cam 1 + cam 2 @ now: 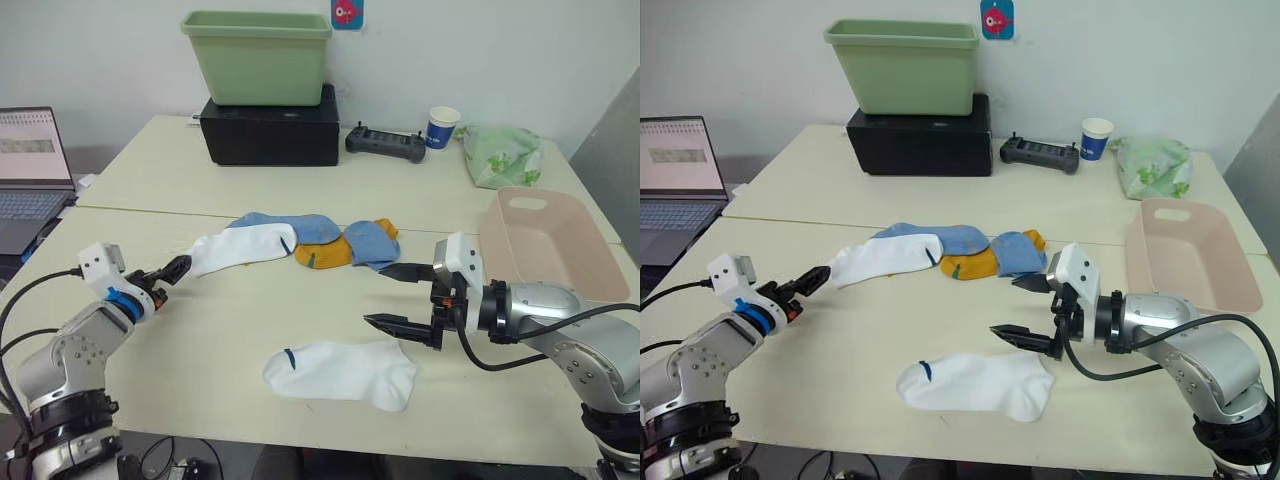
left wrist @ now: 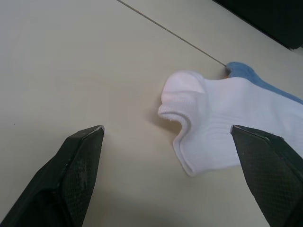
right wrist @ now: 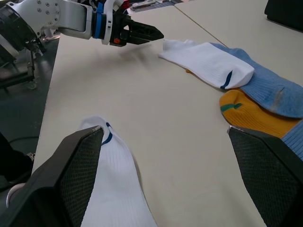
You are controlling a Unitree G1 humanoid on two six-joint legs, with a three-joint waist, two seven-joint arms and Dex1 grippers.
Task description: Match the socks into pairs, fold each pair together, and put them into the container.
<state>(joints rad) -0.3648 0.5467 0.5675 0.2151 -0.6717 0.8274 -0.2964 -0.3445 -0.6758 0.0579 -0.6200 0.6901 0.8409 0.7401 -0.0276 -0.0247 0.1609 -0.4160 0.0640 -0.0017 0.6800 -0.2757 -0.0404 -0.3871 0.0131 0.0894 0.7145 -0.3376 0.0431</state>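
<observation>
Progress: basically zero. Container (image 1: 585, 262), the pale pink basin at right edge of frame, looks empty; nothing folded, nothing paired.

Socks: one white sock (image 1: 340, 372) lies alone at lower centre, near the table's front edge. Second white sock (image 1: 242, 247) is at the left end of the pile mid-frame, overlapping the blue socks (image 1: 310, 226); the mustard socks (image 1: 325, 254) are tucked among them, partly covered. I can't separate all four coloured ones.

Left gripper (image 1: 170, 271): spread wide in its wrist view, empty, tips just beside the cuff of the pile's white sock, not touching.

Right gripper (image 1: 400, 296): wide apart, empty, hovering well above the table near the right end of the lone white sock.

Left to do: all three pairings, folds, drops into the basin. White pair looks like the first target.
</observation>
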